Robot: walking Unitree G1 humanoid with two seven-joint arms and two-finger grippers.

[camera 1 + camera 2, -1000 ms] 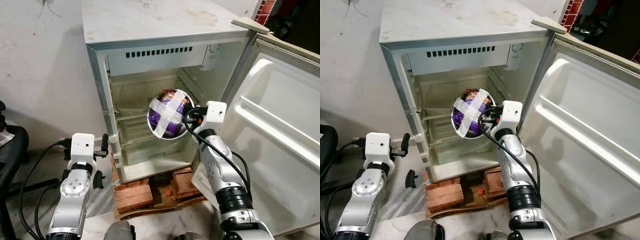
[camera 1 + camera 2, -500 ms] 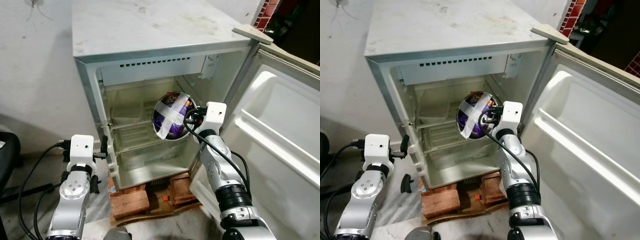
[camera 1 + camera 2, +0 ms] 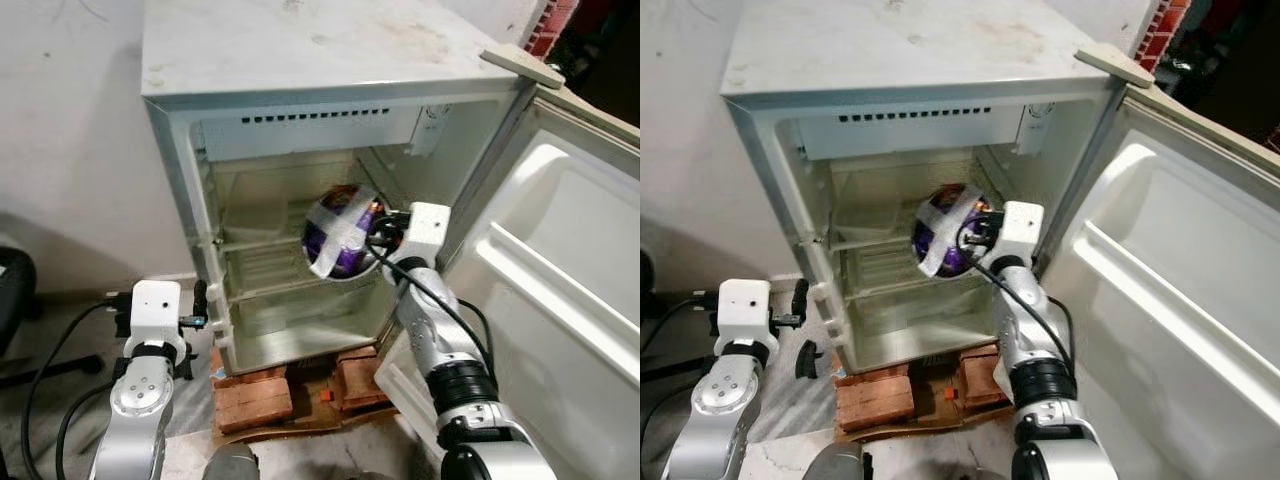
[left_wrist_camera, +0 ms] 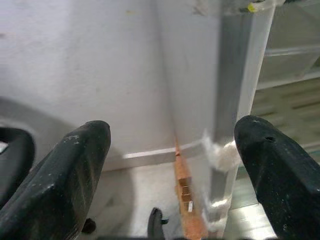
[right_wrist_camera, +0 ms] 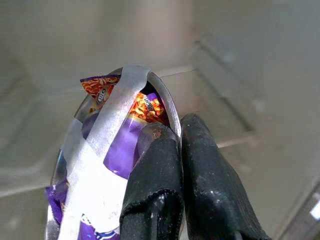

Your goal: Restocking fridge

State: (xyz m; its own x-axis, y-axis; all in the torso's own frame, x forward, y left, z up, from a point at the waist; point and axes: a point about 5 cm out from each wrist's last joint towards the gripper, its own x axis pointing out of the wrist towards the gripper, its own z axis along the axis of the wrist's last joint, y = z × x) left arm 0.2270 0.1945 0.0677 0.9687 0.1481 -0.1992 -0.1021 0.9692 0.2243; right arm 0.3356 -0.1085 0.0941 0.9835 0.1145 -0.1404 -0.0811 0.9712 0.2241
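Inside the open fridge [image 3: 300, 60], the right gripper [image 5: 177, 150] pinches the rim of a taped bowl [image 3: 340, 232] of purple snack packets, held tilted above the wire shelf [image 3: 265, 265]. At seven o'clock, the left gripper [image 4: 175, 160] hangs with fingers [image 4: 65, 170] spread wide beside the fridge's left wall.
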